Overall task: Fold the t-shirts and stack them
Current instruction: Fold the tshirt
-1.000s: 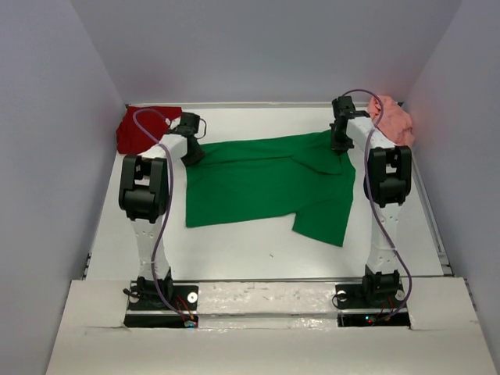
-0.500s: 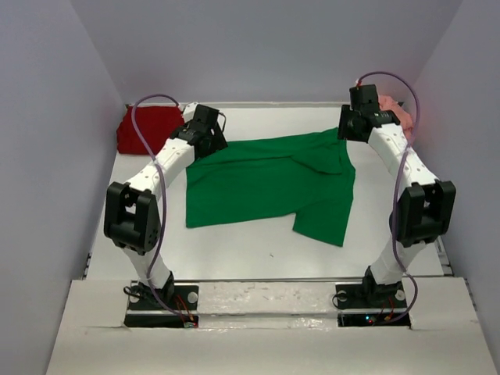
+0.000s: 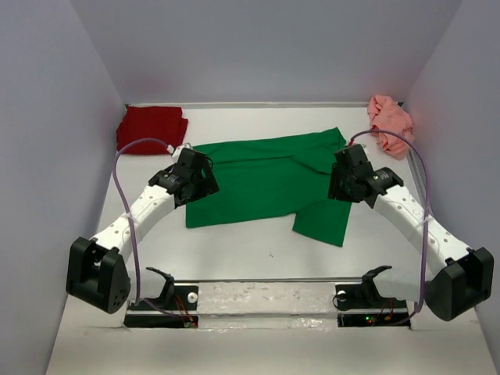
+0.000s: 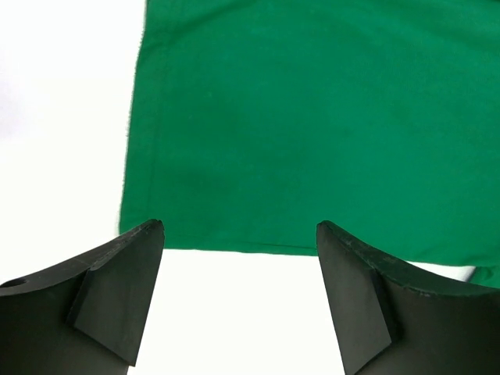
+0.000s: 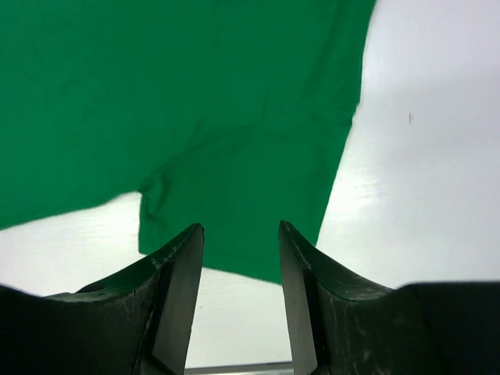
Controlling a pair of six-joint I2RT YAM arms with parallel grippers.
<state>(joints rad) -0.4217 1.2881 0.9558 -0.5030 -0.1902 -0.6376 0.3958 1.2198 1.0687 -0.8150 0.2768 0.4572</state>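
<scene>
Green tee (image 3: 266,176) spread (ctr) – red (image 3: 150,127), pink (image 3: 389,121) far corners.

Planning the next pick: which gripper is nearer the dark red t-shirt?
Left. The left gripper hangs over the green t-shirt, at its left edge, close to the dark red t-shirt in the back-left corner; the right gripper is over the green one's right side.

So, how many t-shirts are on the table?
3: bright green cloth t-shirt spread in the middle; dark red cloth t-shirt far left; salmon pink cloth t-shirt crumpled far right. None seems hidden.
</scene>
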